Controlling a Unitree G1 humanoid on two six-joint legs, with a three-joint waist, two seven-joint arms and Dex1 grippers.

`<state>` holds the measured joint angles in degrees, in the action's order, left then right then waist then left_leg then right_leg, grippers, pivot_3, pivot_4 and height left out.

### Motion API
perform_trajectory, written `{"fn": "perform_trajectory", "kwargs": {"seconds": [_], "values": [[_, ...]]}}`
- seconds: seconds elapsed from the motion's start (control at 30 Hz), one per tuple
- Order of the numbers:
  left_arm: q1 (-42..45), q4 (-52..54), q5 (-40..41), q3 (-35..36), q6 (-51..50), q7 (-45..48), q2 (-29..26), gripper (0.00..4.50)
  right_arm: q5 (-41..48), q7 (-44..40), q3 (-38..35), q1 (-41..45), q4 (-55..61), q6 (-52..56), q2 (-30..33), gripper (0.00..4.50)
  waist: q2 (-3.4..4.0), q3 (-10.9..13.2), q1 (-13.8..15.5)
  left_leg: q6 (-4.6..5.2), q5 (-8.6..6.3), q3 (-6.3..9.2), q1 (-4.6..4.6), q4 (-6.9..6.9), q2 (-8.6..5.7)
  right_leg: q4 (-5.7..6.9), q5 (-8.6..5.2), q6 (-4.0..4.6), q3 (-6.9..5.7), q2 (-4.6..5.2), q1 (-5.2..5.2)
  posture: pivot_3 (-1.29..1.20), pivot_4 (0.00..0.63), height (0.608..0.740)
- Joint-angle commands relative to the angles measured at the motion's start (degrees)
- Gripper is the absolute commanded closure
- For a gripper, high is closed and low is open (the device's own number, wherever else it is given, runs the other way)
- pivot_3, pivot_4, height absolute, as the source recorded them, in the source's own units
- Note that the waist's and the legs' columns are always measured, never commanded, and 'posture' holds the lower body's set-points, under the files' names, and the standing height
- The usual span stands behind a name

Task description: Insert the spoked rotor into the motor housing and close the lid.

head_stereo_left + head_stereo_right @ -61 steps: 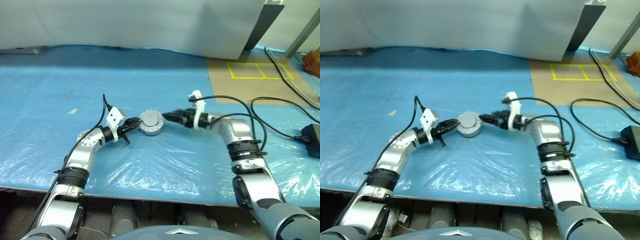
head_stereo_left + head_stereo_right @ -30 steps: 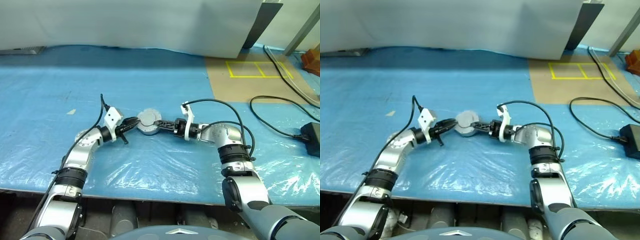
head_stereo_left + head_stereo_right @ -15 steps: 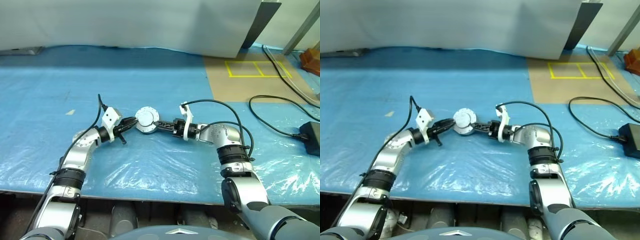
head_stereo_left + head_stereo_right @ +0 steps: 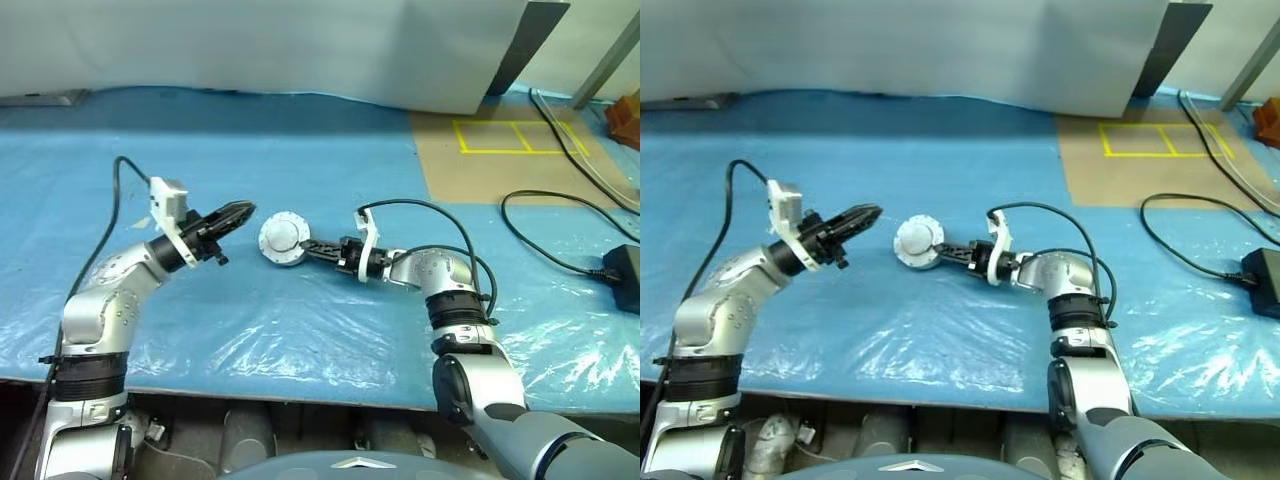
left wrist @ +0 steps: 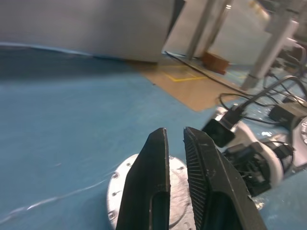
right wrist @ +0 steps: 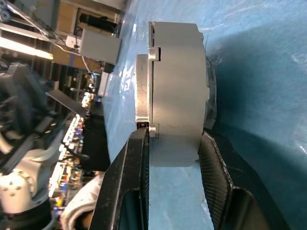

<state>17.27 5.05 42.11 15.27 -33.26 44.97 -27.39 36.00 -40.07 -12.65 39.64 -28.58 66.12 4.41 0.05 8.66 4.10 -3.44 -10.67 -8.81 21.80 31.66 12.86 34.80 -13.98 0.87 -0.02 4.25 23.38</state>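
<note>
The motor housing [image 4: 284, 243], a squat grey metal cup, is held just off the blue sheet in the middle of the table. The pale grey lid [image 4: 281, 232] is closed on top of it. My right gripper [image 4: 303, 245] reaches in from the right and is shut on the housing [image 6: 175, 91], one finger on the lid [image 6: 143, 72] side and one on the base. My left gripper [image 4: 243, 209] hangs in the air to the left of the housing, apart from it and pointing toward it. Its fingers [image 5: 148, 163] are shut with nothing between them. The spoked rotor is hidden.
A blue plastic sheet [image 4: 300, 330] covers the table up to the front edge. At the right lie black cables [image 4: 560, 205] and a black power adapter [image 4: 625, 265]. Yellow tape squares [image 4: 510, 137] mark a brown patch at the back right. A white board stands behind.
My left gripper has come off the housing and risen up. The right gripper stays at the housing, its fingers, open before, now closed on it.
</note>
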Motion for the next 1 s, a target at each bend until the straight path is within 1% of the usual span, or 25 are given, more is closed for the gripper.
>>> {"fn": "perform_trajectory", "kwargs": {"seconds": [0.03, 0.07, 0.1, 0.13, 0.2, 0.27, 0.3, 0.43, 0.47, 0.57, 0.63, 0.8, 1.0], "values": [[-1.8, 0.2, 5.3, 5.9, -2.2, -2.5, 0.5, 3.91, 9.3, -1.3, -4.4, 4.7, 7.6, 4.8, -1.7, 3.40, -0.03, 0.1, 0.0, 0.00, 0.00, 0.00, 0.05, 0.00, 0.00, -0.02, 0.00, -0.01, 0.00, 0.00, 0.03, 0.00, 0.150, 0.740], [-2.2, -0.4, 5.3, 6.9, -1.9, -3.9, 1.1, 3.91, 10.4, -1.0, -5.0, 5.4, 8.4, 5.6, -1.9, 3.40, -0.02, 0.2, -0.1, 0.00, 0.00, 0.00, 0.09, 0.00, 0.00, -0.04, 0.01, -0.01, 0.01, -0.01, 0.07, 0.00, 0.150, 0.740], [-2.4, -1.2, 5.7, 7.9, -2.0, -5.0, 1.6, 3.51, 11.2, -0.7, -5.5, 5.9, 8.9, 6.0, -2.1, 3.40, -0.01, 0.2, 0.0, -0.01, 0.00, 0.01, 0.12, 0.00, 0.00, -0.05, 0.01, -0.02, 0.01, -0.03, 0.09, 0.00, 0.150, 0.740], [-2.6, -1.6, 7.3, 9.2, -2.7, -5.8, 2.3, 3.28, 11.9, -0.2, -6.1, 6.6, 9.0, 6.5, -2.1, 3.40, -0.03, 0.2, 0.0, -0.01, 0.00, 0.02, 0.19, 0.00, 0.00, -0.05, 0.01, -0.02, -0.01, -0.03, 0.15, 0.00, 0.150, 0.740], [-3.0, -1.0, 11.5, 11.5, -4.5, -7.2, 3.7, 2.62, 12.5, 0.5, -6.6, 7.4, 9.0, 6.5, -2.3, 3.40, -0.05, 0.2, 0.1, -0.01, 0.00, 0.06, 0.22, 0.00, 0.02, -0.04, 0.01, -0.02, -0.04, -0.06, 0.18, 0.00, 0.150, 0.740], [-3.9, 0.8, 19.0, 13.7, -7.9, -9.1, 5.9, 1.89, 13.0, 1.1, -7.1, 8.0, 8.8, 6.1, -2.6, 3.40, -0.09, 0.2, 0.2, -0.02, 0.00, 0.06, 0.23, 0.00, 0.01, -0.05, 0.01, -0.02, -0.05, -0.05, 0.16, 0.00, 0.150, 0.740], [-4.3, 1.4, 22.1, 14.4, -9.5, -9.7, 6.5, 1.64, 13.3, 1.4, -7.2, 8.2, 8.7, 6.0, -2.8, 3.40, -0.10, 0.2, 0.3, -0.02, 0.00, 0.06, 0.23, 0.00, 0.00, -0.05, 0.01, -0.02, -0.05, -0.04, 0.15, 0.00, 0.150, 0.740], [-7.0, 4.3, 33.9, 15.6, -14.1, -11.8, 9.1, 0.23, 15.1, 2.4, -7.8, 9.1, 9.5, 6.6, -3.7, 3.40, -0.23, 0.3, 0.7, -0.03, -0.01, 0.10, 0.27, 0.06, 0.00, -0.03, 0.01, -0.02, -0.07, -0.04, 0.16, 0.00, 0.150, 0.740], [-7.7, 5.3, 35.5, 15.0, -14.8, -12.0, 9.5, 0.04, 15.6, 2.3, -7.6, 9.2, 10.0, 7.1, -3.8, 3.40, -0.25, 0.3, 0.8, -0.03, -0.01, 0.10, 0.28, 0.09, 0.00, -0.02, 0.02, -0.02, -0.08, -0.04, 0.16, 0.00, 0.150, 0.740], [-8.8, 7.3, 38.3, 13.3, -15.6, -13.6, 10.3, 0.04, 16.4, 2.5, -7.1, 9.2, 10.9, 8.1, -3.7, 3.40, -0.28, 0.3, 1.3, -0.03, -0.01, 0.10, 0.28, 0.12, 0.00, -0.02, 0.02, -0.03, -0.06, -0.03, 0.14, 0.00, 0.150, 0.740], [-8.2, 6.7, 38.3, 12.5, -15.1, -14.9, 10.8, 0.04, 16.8, 2.8, -7.1, 9.1, 11.2, 8.5, -3.6, 3.40, -0.28, 0.3, 1.4, -0.03, -0.01, 0.12, 0.26, 0.13, 0.03, 0.02, 0.02, -0.04, -0.08, -0.04, 0.14, 0.00, 0.150, 0.740], [-5.6, 2.2, 35.7, 9.9, -13.2, -15.4, 12.9, 0.04, 16.9, 2.8, -5.9, 8.4, 12.4, 9.2, -3.2, 3.40, -0.29, 0.3, 1.4, -0.03, -0.01, 0.14, 0.26, 0.25, 0.00, 0.01, 0.07, -0.11, -0.06, -0.03, 0.08, 0.00, 0.150, 0.740], [-3.2, -2.6, 32.6, 8.5, -11.4, -13.6, 13.6, 0.04, 17.4, 3.1, -5.8, 8.2, 13.6, 9.9, -2.5, 3.40, -0.29, 0.3, 1.4, -0.03, 0.00, 0.19, 0.24, 0.33, 0.01, 0.05, 0.09, -0.15, -0.06, -0.04, 0.04, 0.00, 0.150, 0.740]]}}
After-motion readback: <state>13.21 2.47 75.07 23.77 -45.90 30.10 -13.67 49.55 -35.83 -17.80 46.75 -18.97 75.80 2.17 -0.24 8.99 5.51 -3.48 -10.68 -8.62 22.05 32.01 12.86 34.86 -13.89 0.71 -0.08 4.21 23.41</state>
